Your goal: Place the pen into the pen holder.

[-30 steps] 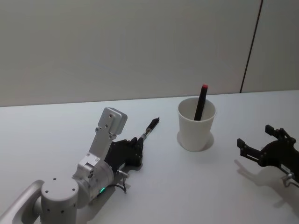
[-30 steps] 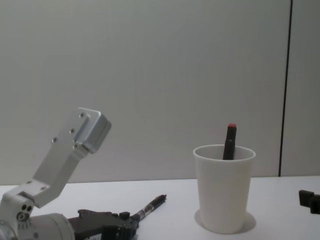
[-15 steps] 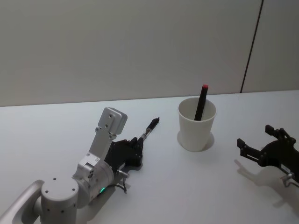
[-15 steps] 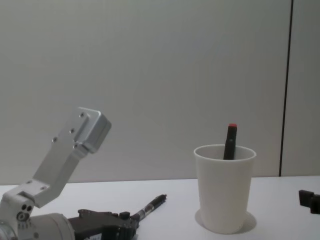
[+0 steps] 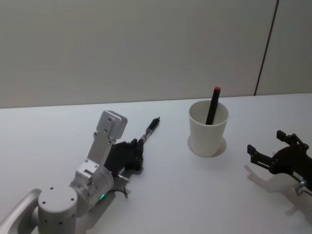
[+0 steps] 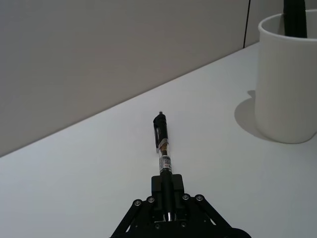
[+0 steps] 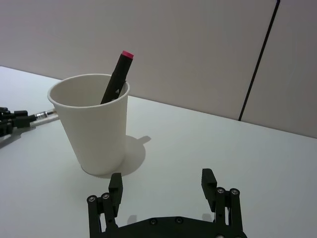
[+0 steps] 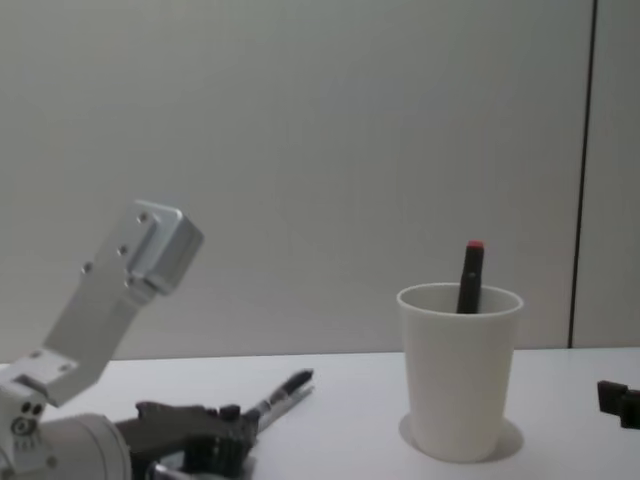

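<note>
Left gripper: black left gripper (image 5: 138, 146), lower left of head view, clamped on the tail of the slim black-and-clear pen (image 5: 151, 127).
Change: pen tip now higher than a moment ago, so the lift has probably begun.
Pen holder: white paper cup (image 5: 208, 131), centre right, with a red-capped black marker (image 5: 213, 103) inside.
Right gripper: right gripper (image 7: 162, 178), lower right, spread wide, empty.
Writing: pen's label band unreadable.

Counter (image 5: 195, 195): white, smooth, matte.
Wall (image 5: 122, 48): pale grey panels behind the counter.
Seam (image 5: 266, 48): thin dark line down the wall, right side.
Marker (image 5: 213, 105): black, red-tipped, leaning inside the pen holder (image 5: 207, 139).
</note>
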`<act>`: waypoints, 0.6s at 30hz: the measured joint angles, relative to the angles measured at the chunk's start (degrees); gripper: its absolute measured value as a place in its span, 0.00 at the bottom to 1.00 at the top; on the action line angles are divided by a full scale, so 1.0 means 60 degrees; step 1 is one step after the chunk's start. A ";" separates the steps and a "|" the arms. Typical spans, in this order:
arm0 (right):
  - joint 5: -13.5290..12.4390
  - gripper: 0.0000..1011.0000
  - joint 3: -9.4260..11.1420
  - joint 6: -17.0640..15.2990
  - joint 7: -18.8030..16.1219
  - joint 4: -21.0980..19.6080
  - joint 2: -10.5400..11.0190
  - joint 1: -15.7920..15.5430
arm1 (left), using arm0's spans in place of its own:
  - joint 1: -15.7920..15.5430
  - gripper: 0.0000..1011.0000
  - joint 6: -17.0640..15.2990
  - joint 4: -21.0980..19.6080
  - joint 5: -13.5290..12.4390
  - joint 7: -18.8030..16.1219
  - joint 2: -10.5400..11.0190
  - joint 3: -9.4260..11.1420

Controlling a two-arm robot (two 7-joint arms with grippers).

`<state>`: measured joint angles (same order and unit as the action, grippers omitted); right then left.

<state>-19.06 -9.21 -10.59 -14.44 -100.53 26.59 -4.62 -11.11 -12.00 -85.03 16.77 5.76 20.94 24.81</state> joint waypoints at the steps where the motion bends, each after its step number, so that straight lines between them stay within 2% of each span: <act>1: 0.0000 0.99 -0.0001 0.0001 0.0000 0.0000 0.0000 0.0000 | 0.0008 0.13 0.0074 -0.0025 -0.0014 -0.0027 0.0012 -0.0010; 9: 0.0000 0.99 0.0000 0.0000 0.0000 0.0000 0.0000 0.0000 | 0.0107 0.13 0.0787 -0.0361 -0.0091 -0.0244 0.0152 -0.0149; 18: 0.0000 0.99 0.0000 0.0000 0.0000 0.0000 0.0000 0.0000 | 0.0178 0.13 0.1820 -0.0723 -0.0107 -0.0356 0.0286 -0.0321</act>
<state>-19.06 -9.21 -10.59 -14.44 -100.53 26.59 -4.62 -10.05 -1.08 -89.37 16.13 3.62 22.66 22.88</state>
